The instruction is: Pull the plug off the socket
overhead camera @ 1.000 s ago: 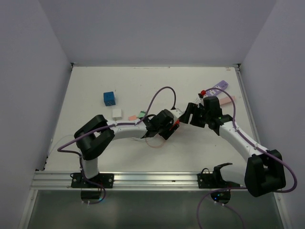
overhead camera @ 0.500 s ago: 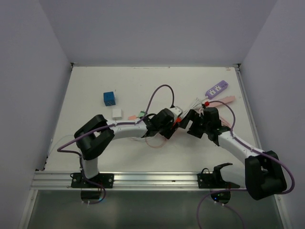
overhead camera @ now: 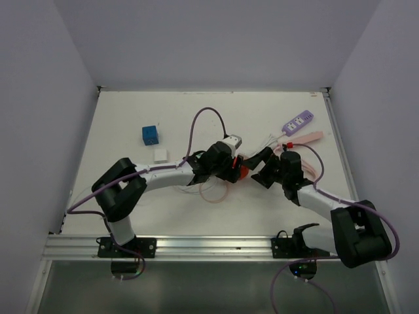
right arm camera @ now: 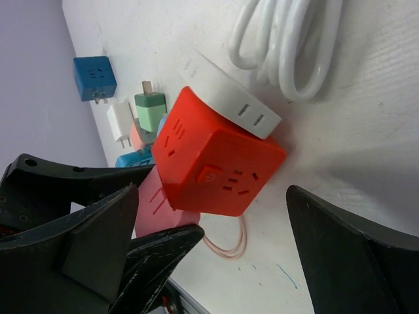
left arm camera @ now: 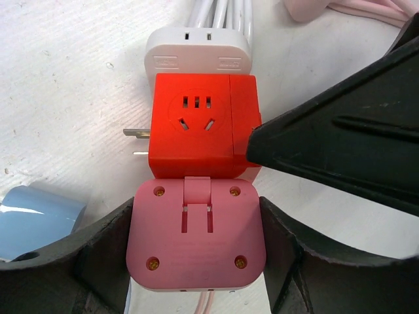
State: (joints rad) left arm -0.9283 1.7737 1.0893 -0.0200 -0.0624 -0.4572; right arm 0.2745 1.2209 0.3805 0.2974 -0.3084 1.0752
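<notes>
A red cube socket point(left arm camera: 196, 127) is held up off the table, also in the right wrist view point(right arm camera: 216, 163) and as a red spot in the top view point(overhead camera: 241, 171). A pink plug block point(left arm camera: 196, 229) with a thin pink cord sits against its near face. A white plug point(left arm camera: 196, 52) with a white cable sits against its far face. My left gripper point(left arm camera: 196, 245) is shut on the pink plug block, fingers on both sides. My right gripper point(right arm camera: 213, 196) is open and straddles the red cube; one finger point(left arm camera: 340, 144) touches the cube's right side.
A blue cube adapter point(overhead camera: 150, 135) and a small white adapter point(overhead camera: 160, 155) lie to the left. A green adapter point(right arm camera: 149, 108) and a light blue one point(left arm camera: 39, 212) lie close by. A purple power strip point(overhead camera: 298, 122) and a pink cord point(overhead camera: 308, 137) lie at the back right.
My left gripper has moved up with the pink block. My right gripper has come down and left onto the red cube, uncovering the purple strip.
</notes>
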